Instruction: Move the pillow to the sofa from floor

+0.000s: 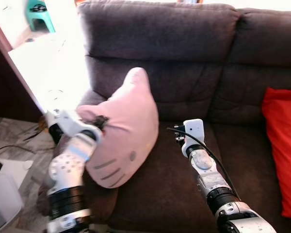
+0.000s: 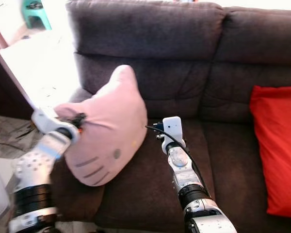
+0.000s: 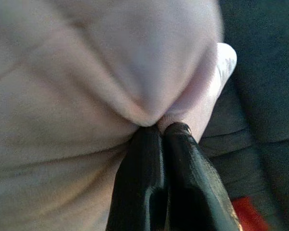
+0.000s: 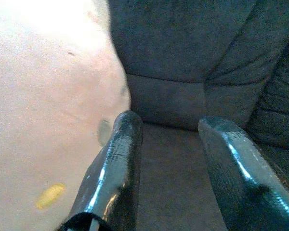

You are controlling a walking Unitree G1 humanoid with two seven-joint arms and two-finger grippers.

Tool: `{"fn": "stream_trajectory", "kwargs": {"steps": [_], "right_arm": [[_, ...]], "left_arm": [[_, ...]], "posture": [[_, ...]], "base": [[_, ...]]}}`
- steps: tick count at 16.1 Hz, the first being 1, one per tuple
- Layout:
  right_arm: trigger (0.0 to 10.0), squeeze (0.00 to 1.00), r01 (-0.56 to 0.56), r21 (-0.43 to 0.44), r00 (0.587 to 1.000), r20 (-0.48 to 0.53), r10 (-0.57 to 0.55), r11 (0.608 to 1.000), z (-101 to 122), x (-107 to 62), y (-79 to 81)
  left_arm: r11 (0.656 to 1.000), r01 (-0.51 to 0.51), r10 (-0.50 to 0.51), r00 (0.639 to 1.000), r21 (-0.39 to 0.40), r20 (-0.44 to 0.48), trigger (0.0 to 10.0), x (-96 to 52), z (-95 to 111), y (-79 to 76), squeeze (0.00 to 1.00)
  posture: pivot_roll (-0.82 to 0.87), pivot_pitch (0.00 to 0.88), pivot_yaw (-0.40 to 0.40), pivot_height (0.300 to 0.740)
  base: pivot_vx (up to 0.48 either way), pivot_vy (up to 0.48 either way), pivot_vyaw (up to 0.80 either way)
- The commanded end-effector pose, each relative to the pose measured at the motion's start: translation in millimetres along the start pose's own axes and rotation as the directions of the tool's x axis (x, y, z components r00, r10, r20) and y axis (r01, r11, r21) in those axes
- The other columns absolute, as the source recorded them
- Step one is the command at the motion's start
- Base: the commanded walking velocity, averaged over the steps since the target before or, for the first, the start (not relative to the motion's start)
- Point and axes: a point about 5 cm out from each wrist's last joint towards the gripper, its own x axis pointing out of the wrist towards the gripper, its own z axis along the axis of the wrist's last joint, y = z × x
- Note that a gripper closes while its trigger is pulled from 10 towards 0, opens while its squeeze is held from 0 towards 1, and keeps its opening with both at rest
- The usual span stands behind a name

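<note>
A pink cat-face pillow [image 1: 123, 131] leans over the left end of the dark brown sofa [image 1: 194, 73], its lower part on the seat by the armrest. My left gripper [image 1: 99, 121] is shut on a pinch of the pillow's fabric at its left edge; the left wrist view shows the two black fingers [image 3: 154, 173] pressed together on a fold of pink cloth [image 3: 86, 86]. My right gripper [image 4: 168, 130] is open above the seat cushion just right of the pillow [image 4: 48, 120], with nothing between its fingers. Its wrist [image 1: 193, 133] hovers over the left seat.
A red cushion [image 1: 283, 145] stands at the sofa's right end. Bright light falls on the floor left of the sofa, where a teal stool [image 1: 38, 14] stands far back. A white device [image 1: 2, 194] and cables lie on the floor at the lower left.
</note>
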Motion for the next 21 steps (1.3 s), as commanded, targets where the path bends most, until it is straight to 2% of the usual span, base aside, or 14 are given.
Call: {"fn": "stream_trajectory", "kwargs": {"steps": [1, 3, 6, 7, 8, 9, 10, 11, 13, 15, 17, 19, 20, 21], "right_arm": [[10.0, 0.0, 0.006, 0.01, 1.0, 0.003, -0.006, 1.0, 1.8, 0.0, 0.7], [10.0, 0.0, 0.004, 0.011, 1.0, 0.001, -0.004, 1.0, 2.2, 0.0, 1.5], [10.0, 0.0, 0.0, 0.013, 1.0, -0.004, 0.0, 1.0, 1.3, -0.4, 3.9], [10.0, 0.0, -0.002, 0.015, 1.0, -0.006, 0.002, 1.0, 1.1, -0.4, 4.9], [10.0, 0.0, -0.003, 0.014, 1.0, -0.006, 0.003, 1.0, 1.0, -0.5, 5.0], [10.0, 0.0, -0.005, 0.013, 1.0, -0.006, 0.005, 1.0, 1.0, -0.6, 5.4], [10.0, 0.0, -0.007, 0.013, 1.0, -0.005, 0.007, 1.0, 1.1, -0.6, 5.9], [10.0, 0.0, -0.013, 0.013, 1.0, 0.0, 0.013, 1.0, 1.6, -0.8, 6.8], [10.0, 0.0, -0.015, 0.012, 1.0, 0.0, 0.015, 1.0, 1.1, -1.1, 6.4], [10.0, 0.0, -0.017, 0.01, 1.0, -0.001, 0.017, 1.0, 1.1, -0.9, 7.3], [10.0, 0.0, -0.024, 0.008, 1.0, 0.0, 0.024, 1.0, 1.8, -0.7, 9.3], [10.0, 0.0, -0.028, 0.005, 1.0, 0.0, 0.028, 1.0, 1.6, -0.9, 9.7], [10.0, 0.0, -0.028, 0.004, 1.0, 0.0, 0.028, 1.0, 1.6, -0.8, 9.5], [10.0, 0.0, -0.027, 0.003, 1.0, -0.001, 0.027, 1.0, 1.5, -0.8, 8.9]], "left_arm": [[0.996, -0.042, 0.041, 0.999, -0.073, -0.027, 10.0, 1.4, -5.5, 2.0, 0.0], [0.975, -0.058, 0.059, 0.998, -0.214, -0.003, 10.0, -1.3, -4.3, -3.4, 0.0], [0.979, -0.072, 0.074, 0.997, -0.189, 0.001, 10.0, -7.8, -2.5, -2.2, 0.0], [0.972, -0.113, 0.117, 0.993, -0.207, 0.009, 10.0, -13.4, 0.8, 9.2, 0.0], [0.981, -0.1, 0.103, 0.995, -0.168, 0.009, 10.0, -15.4, 2.6, 11.1, 0.0], [0.994, 0.023, -0.024, 1.0, 0.107, 0.012, 10.0, -22.4, 8.7, 4.2, 0.0], [0.954, 0.064, -0.061, 0.998, 0.294, -0.019, 10.0, -27.9, 8.5, 6.6, 0.0], [0.889, 0.023, -0.027, 1.0, 0.457, 0.001, 10.0, -32.6, 14.3, 20.9, 0.0], [0.729, 0.004, 0.032, 0.999, 0.684, -0.039, 10.0, -41.2, 16.8, 44.3, 0.0], [0.658, 0.049, 0.038, 0.994, 0.752, -0.098, 10.0, -45.6, 9.2, 50.2, 0.0], [0.6, 0.071, 0.063, 0.989, 0.797, -0.135, 10.0, -46.5, 0.6, 60.0, 0.0], [0.526, 0.084, 0.047, 0.991, 0.847, -0.128, 10.0, -46.5, -4.0, 67.7, 0.0], [0.506, 0.076, 0.017, 0.995, 0.86, -0.097, 10.0, -46.1, -2.3, 67.8, 0.0], [0.524, 0.052, -0.016, 0.999, 0.85, -0.051, 10.0, -45.6, 1.4, 67.3, 0.0]], "posture": [[0.18, 0.136, -0.014, 0.74], [0.19, 0.135, -0.017, 0.74], [0.19, 0.13, -0.017, 0.74], [0.19, 0.13, -0.017, 0.74], [0.2, 0.128, -0.016, 0.74], [0.2, 0.126, -0.017, 0.74], [0.2, 0.123, -0.019, 0.74], [0.2, 0.119, -0.019, 0.74], [0.2, 0.115, -0.021, 0.74], [0.2, 0.112, -0.022, 0.74], [0.2, 0.105, -0.024, 0.74], [0.2, 0.102, -0.025, 0.74], [0.2, 0.105, -0.026, 0.74], [0.19, 0.11, -0.027, 0.74]], "base": [[0.0, 0.0, 0.0], [0.0, 0.0, 0.0], [0.0, 0.0, 0.0], [0.0, 0.0, 0.0], [0.0, 0.0, 0.0], [0.0, 0.0, 0.0], [0.0, 0.0, 0.0], [0.0, 0.0, 0.0], [0.0, 0.0, 0.0], [0.0, 0.0, 0.0], [0.0, 0.0, 0.0], [0.0, 0.0, 0.0], [0.0, 0.0, 0.0], [0.0, 0.0, 0.0]]}}
